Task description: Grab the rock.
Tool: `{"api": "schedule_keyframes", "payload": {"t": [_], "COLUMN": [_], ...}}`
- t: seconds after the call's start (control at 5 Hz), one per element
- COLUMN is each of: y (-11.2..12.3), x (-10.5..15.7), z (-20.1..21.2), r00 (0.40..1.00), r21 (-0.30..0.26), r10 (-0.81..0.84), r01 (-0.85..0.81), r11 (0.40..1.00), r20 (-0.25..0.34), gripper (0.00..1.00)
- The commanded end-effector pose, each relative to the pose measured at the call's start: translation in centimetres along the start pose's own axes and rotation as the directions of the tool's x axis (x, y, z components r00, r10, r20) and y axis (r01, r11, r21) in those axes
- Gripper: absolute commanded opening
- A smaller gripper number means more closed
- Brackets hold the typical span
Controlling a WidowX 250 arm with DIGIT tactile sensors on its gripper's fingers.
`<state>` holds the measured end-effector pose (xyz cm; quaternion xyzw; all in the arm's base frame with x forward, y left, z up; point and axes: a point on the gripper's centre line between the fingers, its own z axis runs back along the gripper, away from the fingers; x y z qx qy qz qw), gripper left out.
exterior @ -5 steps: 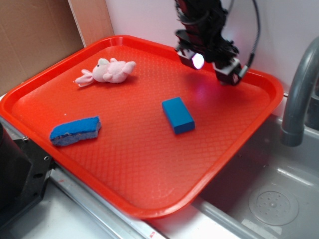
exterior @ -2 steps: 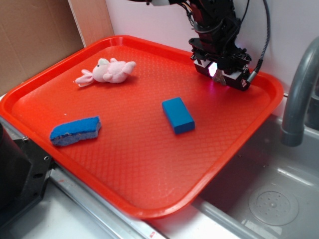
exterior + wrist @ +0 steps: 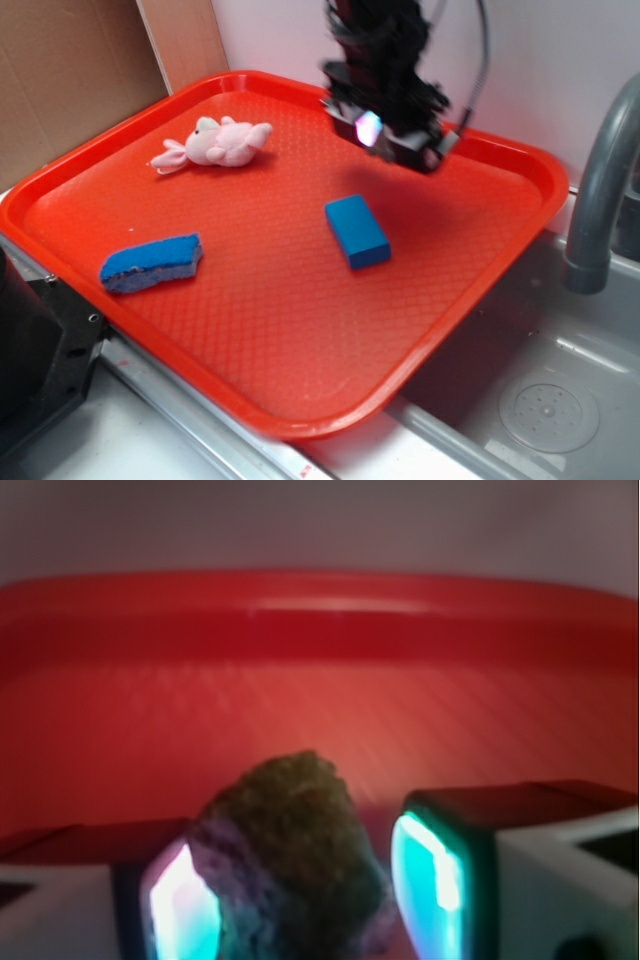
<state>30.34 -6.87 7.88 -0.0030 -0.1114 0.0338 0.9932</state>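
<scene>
The black claw (image 3: 385, 135) hangs over the far side of the textured red plastic tray (image 3: 300, 330), its glowing pads (image 3: 428, 880) clamped on the small lumpy brown-grey rock (image 3: 290, 865), which sits between them clear of the tray floor. Just in front of it on the tray lies a blue rectangular block (image 3: 356, 231). Farther left are a pink plush toy (image 3: 215, 143) and a blue sponge (image 3: 151, 262). A grey curved faucet (image 3: 600, 190) rises over the metal sink (image 3: 540, 390) at right; brown cardboard (image 3: 70, 70) leans against the white wall. No writing is legible.
</scene>
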Motion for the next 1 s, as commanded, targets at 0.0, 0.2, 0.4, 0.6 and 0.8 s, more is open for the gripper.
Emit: {"api": "schedule_keyframes", "payload": {"t": [0.0, 0.2, 0.4, 0.6, 0.8], "y": [4.7, 6.4, 6.6, 7.8, 8.1], "x": [-4.5, -5.8, -6.7, -6.6, -6.0], "z": [9.9, 10.3, 11.9, 13.2, 12.1], "r00": [0.963, 0.962, 0.969, 0.975, 0.972], "r21": [-0.043, -0.010, 0.011, 0.142, 0.217], "r10": [0.084, 0.076, 0.040, 0.129, 0.145], "r01": [-0.098, -0.081, -0.039, -0.104, -0.104], "r11": [0.994, 0.997, 0.999, 0.984, 0.971], "r20": [-0.255, -0.262, -0.245, -0.180, -0.185], "gripper": [0.00, 0.00, 0.00, 0.00, 0.00]}}
